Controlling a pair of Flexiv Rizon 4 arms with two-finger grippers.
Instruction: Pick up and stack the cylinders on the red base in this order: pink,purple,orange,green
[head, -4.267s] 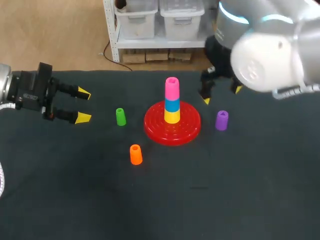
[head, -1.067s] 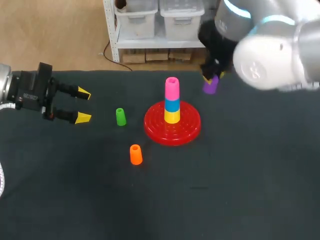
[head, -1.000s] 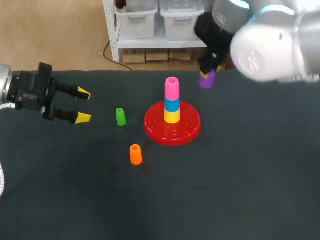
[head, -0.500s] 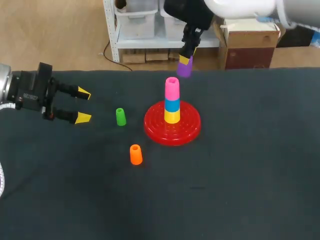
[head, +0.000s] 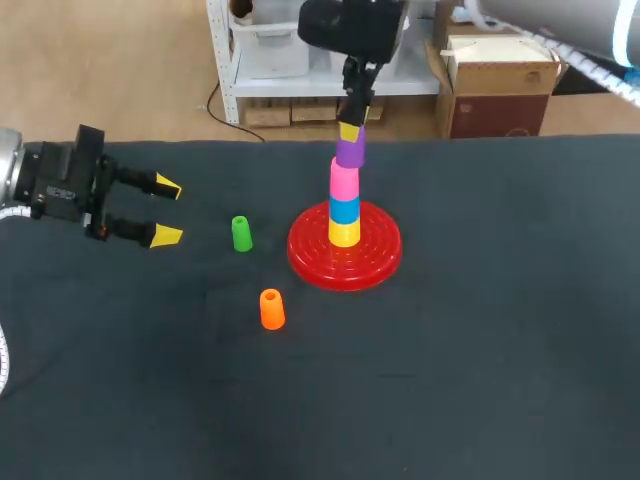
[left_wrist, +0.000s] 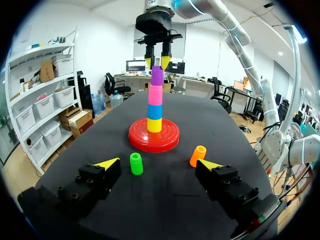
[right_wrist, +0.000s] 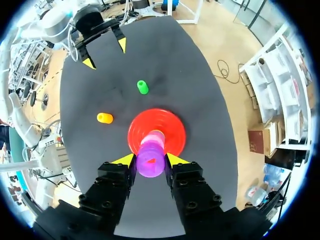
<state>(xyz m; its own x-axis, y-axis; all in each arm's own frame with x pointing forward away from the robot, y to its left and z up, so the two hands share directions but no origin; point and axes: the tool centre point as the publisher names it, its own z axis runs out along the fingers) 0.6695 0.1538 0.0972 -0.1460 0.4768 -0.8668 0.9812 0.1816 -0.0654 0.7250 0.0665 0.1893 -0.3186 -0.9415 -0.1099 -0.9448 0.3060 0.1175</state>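
On the red base (head: 345, 258) stands a stack of yellow, blue and pink cylinders (head: 344, 186). My right gripper (head: 351, 131) hangs straight above the stack, shut on the purple cylinder (head: 349, 153) (right_wrist: 150, 160) (left_wrist: 157, 75), which sits just over the pink one; whether they touch I cannot tell. The green cylinder (head: 241, 233) (left_wrist: 135, 163) stands left of the base. The orange cylinder (head: 271, 308) (left_wrist: 198, 155) stands in front of the base, to its left. My left gripper (head: 163, 211) (left_wrist: 157, 164) is open at the table's left, pointing toward the green cylinder.
The dark table (head: 480, 340) stretches wide to the right of the base and toward the front edge. My left arm lies along the left edge.
My right gripper carried the purple cylinder up from the table right of the base, then leftward to directly above the stack. The left arm has not moved.
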